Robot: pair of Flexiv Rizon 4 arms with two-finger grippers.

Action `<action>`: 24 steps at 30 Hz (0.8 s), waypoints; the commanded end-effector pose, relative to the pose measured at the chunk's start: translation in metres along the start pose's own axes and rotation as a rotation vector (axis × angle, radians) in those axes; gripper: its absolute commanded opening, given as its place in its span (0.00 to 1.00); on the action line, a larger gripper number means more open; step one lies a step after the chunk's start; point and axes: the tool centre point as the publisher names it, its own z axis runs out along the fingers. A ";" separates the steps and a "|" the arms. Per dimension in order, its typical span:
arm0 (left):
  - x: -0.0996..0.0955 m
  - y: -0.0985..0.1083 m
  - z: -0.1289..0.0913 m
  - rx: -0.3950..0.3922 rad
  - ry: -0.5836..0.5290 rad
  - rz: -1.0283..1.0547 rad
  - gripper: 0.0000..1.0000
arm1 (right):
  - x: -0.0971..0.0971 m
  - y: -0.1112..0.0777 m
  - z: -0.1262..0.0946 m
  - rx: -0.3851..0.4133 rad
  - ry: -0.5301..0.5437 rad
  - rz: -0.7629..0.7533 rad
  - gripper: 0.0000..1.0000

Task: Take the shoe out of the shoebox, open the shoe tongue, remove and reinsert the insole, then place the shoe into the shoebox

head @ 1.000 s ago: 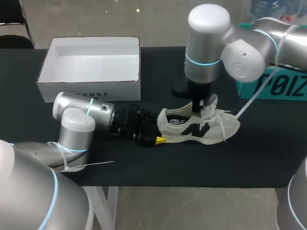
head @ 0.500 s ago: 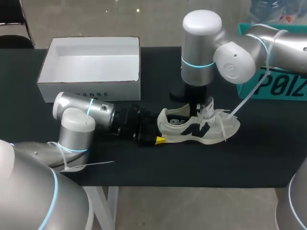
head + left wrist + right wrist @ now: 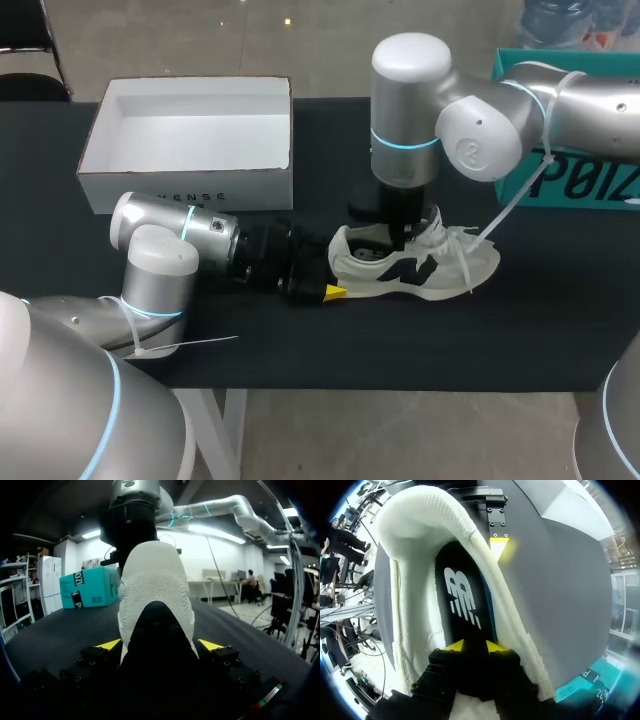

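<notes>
The shoe (image 3: 415, 265) is already out of the shoebox (image 3: 190, 190). It stands upright on the black surface (image 3: 300, 350), near the shoebox's right front corner, on my side of it and apart from it. The shoebox itself is open, with nothing visible inside.

The left tool (image 3: 330, 292) comes in low, in front of the shoebox's front wall. It is spread wide around the heel, with a yellow tip pressed against each side in the left wrist view, so I judge that it is holding the shoe steady.

The right tool (image 3: 475, 646) reaches down from above into the shoe's mouth. The throat looks spread and the laces (image 3: 465, 250) hang loose towards the toe, so the tongue step appears done.

The dark insole (image 3: 462, 600) lies flat inside the shoe in the right wrist view, directly ahead of the right tool. The pictures do not show whether that tool has hold of it, so I cannot tell.

By my reading, the insole's removal is only beginning. Lifting it out, putting it back in and returning the shoe to the shoebox are all left to do.

As for writing, the shoebox's front wall has a line of small dark letters. The insole has a white logo at its heel end. A teal box (image 3: 590, 185), well to the right of the shoebox, has large dark lettering on its side.
</notes>
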 end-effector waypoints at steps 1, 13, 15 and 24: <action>0.004 0.008 0.006 0.000 -0.002 0.001 0.00 | -0.006 0.004 0.004 0.007 0.004 0.004 0.59; 0.004 0.008 0.006 0.000 -0.002 0.001 0.00 | 0.000 0.004 0.015 0.008 0.026 0.008 0.56; 0.004 0.008 0.006 0.000 -0.002 0.001 0.00 | 0.002 0.005 0.020 0.005 0.034 0.009 0.55; 0.004 0.008 0.006 0.000 -0.002 0.001 0.00 | 0.012 0.012 0.045 -0.009 0.073 0.010 0.54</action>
